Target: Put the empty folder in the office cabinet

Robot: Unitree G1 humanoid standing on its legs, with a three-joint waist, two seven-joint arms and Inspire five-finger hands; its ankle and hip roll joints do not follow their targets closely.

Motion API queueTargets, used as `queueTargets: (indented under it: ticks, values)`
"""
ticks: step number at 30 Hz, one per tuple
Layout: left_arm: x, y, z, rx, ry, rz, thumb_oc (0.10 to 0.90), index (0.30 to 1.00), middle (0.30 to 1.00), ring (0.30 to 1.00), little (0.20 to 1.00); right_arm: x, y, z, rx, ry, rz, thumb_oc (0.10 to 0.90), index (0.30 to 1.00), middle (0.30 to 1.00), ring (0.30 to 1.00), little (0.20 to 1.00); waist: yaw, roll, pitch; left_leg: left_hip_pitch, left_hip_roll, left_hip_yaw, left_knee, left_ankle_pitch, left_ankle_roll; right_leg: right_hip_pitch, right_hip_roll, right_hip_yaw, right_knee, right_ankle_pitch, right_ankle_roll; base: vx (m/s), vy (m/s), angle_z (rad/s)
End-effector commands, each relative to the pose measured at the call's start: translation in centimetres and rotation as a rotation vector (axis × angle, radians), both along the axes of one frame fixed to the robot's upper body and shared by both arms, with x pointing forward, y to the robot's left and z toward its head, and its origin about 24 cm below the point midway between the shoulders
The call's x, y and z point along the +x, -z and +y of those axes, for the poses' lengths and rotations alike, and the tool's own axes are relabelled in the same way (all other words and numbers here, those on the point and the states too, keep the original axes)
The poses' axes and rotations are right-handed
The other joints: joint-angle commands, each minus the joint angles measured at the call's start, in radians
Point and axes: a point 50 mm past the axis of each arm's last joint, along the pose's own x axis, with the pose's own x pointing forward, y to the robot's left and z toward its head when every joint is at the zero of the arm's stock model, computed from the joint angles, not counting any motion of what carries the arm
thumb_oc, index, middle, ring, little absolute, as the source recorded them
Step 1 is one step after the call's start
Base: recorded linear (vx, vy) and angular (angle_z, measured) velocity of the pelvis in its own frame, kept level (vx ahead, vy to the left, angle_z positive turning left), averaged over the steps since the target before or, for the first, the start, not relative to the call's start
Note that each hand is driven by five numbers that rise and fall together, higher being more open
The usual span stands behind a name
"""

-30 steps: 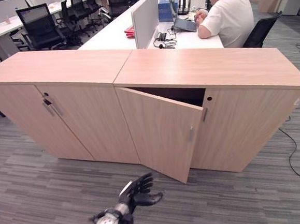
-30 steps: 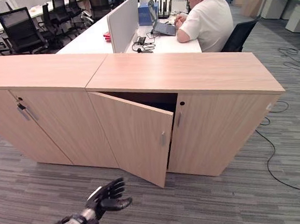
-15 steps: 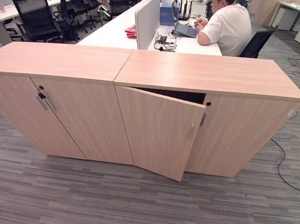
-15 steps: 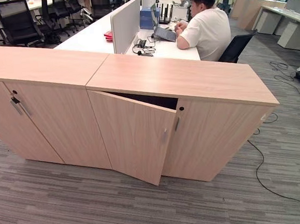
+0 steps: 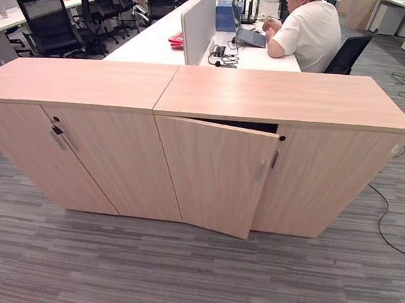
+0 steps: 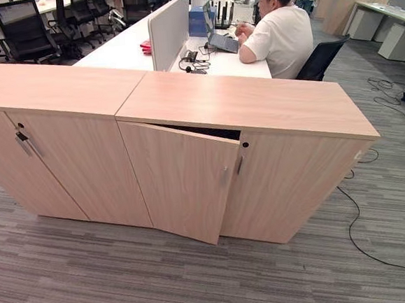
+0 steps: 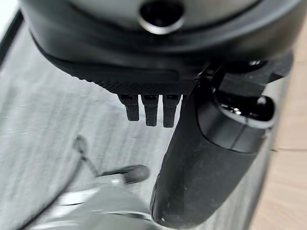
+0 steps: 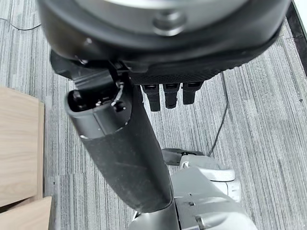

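Note:
The light wooden office cabinet (image 5: 282,96) stands in front of me on the carpet. Its left door (image 5: 218,175) is ajar, swung out a little toward me, with a narrow dark gap (image 5: 249,125) along its top edge. The right door (image 6: 289,187) is closed. My left hand (image 7: 153,48) hangs beside me over the grey carpet, fingers straight and thumb (image 7: 206,163) standing out, holding nothing. My right hand (image 8: 163,43) hangs the same way, its thumb (image 8: 120,148) out, with nothing in it.
A second cabinet (image 5: 83,154) with both doors closed joins on the left. Behind, a person in a white shirt (image 5: 312,23) sits at a white desk (image 5: 159,46), with black office chairs (image 5: 52,23) beyond. A black cable (image 5: 395,234) lies on the carpet at right.
The ajar door has swung from partly open to nearly closed. My left hand, raised at the bottom of the eye views a second ago, has dropped out of them. The camera has shifted slightly.

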Motion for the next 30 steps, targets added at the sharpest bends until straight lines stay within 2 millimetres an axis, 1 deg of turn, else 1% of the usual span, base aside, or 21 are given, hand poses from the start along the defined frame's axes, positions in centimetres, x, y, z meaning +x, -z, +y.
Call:
queueTargets:
  ticks: [1,2,3,6,10,12,15,19,21,24,30]
  values:
    - [3.1,-0.6,-0.2,0.071,0.059,-0.098,0.8,0.9,0.9,0.9,0.9,1.6,-0.4,-1.5,-0.077,-0.06,-0.021,0.8,0.9,0.9,0.9,0.9,0.008,0.026,0.012,0.044,0.042,0.023,-0.006,-0.119,-0.077,-0.033,0.044,0.016,0.001,-0.077,0.017,0.0,0.0,0.0]
    - [3.1,-0.6,-0.2,0.071,0.059,-0.098,0.8,0.9,0.9,0.9,0.9,1.6,-0.4,-1.5,-0.077,-0.06,-0.021,0.8,0.9,0.9,0.9,0.9,0.008,0.026,0.012,0.044,0.042,0.023,-0.006,-0.119,-0.077,-0.033,0.044,0.016,0.001,-0.077,0.017,0.0,0.0,0.0]
    - [3.6,-0.7,-0.3,0.092,0.097,-0.109,0.8,0.9,0.9,0.9,0.9,1.7,-0.5,-1.6,-0.086,-0.062,-0.024,0.8,0.9,0.9,0.9,0.9,0.006,0.026,0.012,0.045,0.041,0.023,-0.006,-0.12,-0.076,-0.032,0.044,0.018,0.001,-0.077,0.017,0.0,0.0,0.0]
    - [3.5,-0.6,-0.5,0.101,0.123,-0.102,0.8,0.9,0.9,0.9,0.9,1.7,-0.5,-1.6,-0.09,-0.063,-0.023,0.8,0.9,0.9,0.9,0.9,0.004,0.025,0.012,0.047,0.042,0.026,-0.006,-0.121,-0.076,-0.033,0.045,0.021,0.001,-0.077,0.018,0.0,0.0,-0.01]
    - [2.7,-0.4,-0.7,0.101,0.13,-0.07,0.8,0.9,0.9,0.9,0.9,1.6,-0.5,-1.6,-0.094,-0.062,-0.02,0.8,0.9,0.9,0.9,0.9,0.002,0.025,0.013,0.048,0.043,0.029,-0.006,-0.121,-0.076,-0.032,0.045,0.024,0.001,-0.076,0.017,0.0,-0.001,-0.04]
    - [1.9,-0.1,-0.7,0.099,0.13,-0.04,0.8,0.9,0.9,0.9,0.9,1.4,-0.5,-1.6,-0.095,-0.057,-0.016,0.8,0.9,0.9,0.9,0.9,0.001,0.025,0.013,0.05,0.043,0.029,-0.006,-0.122,-0.076,-0.032,0.046,0.026,0.001,-0.077,0.017,0.0,0.0,-0.06]
    - [0.6,0.2,-0.8,0.071,0.089,0.006,0.8,0.9,0.9,0.9,0.9,1.0,-0.5,-1.8,-0.095,-0.064,0.0,0.8,0.9,0.9,0.9,0.9,-0.002,0.026,0.012,0.051,0.044,0.033,-0.006,-0.123,-0.076,-0.033,0.048,0.028,0.001,-0.077,0.017,0.0,0.0,0.0]
    - [-0.2,0.4,-0.8,0.012,-0.006,0.018,0.8,0.9,0.9,0.9,0.9,0.9,-0.5,-2.0,-0.094,-0.069,0.008,0.8,0.9,0.9,0.9,0.9,-0.004,0.029,0.009,0.053,0.045,0.035,-0.006,-0.124,-0.076,-0.032,0.049,0.031,0.001,-0.078,0.015,0.0,0.0,0.0]
    - [0.0,0.4,-1.0,-0.01,-0.028,0.006,0.8,0.9,0.9,0.9,0.9,1.0,-0.6,-2.0,-0.093,-0.082,0.012,0.8,0.9,0.9,0.9,0.9,-0.005,0.031,0.007,0.056,0.046,0.036,-0.006,-0.126,-0.076,-0.03,0.049,0.033,0.001,-0.079,0.014,0.0,0.0,0.0]
    - [0.8,0.2,-1.0,-0.005,-0.005,-0.015,0.8,0.9,0.9,0.9,0.9,1.2,-0.6,-2.0,-0.093,-0.094,0.009,0.8,0.9,0.9,0.9,0.9,-0.008,0.033,0.004,0.061,0.046,0.038,-0.006,-0.129,-0.076,-0.027,0.051,0.037,0.001,-0.08,0.014,0.0,0.0,0.0]
    - [1.4,0.2,-1.1,-0.001,0.03,-0.027,0.8,0.9,0.9,0.9,0.9,1.4,-0.6,-2.0,-0.093,-0.098,0.006,0.8,0.9,0.9,0.9,0.9,-0.012,0.037,0.006,0.065,0.046,0.042,-0.006,-0.13,-0.076,-0.028,0.052,0.043,0.001,-0.08,0.015,0.0,-0.001,-0.04]
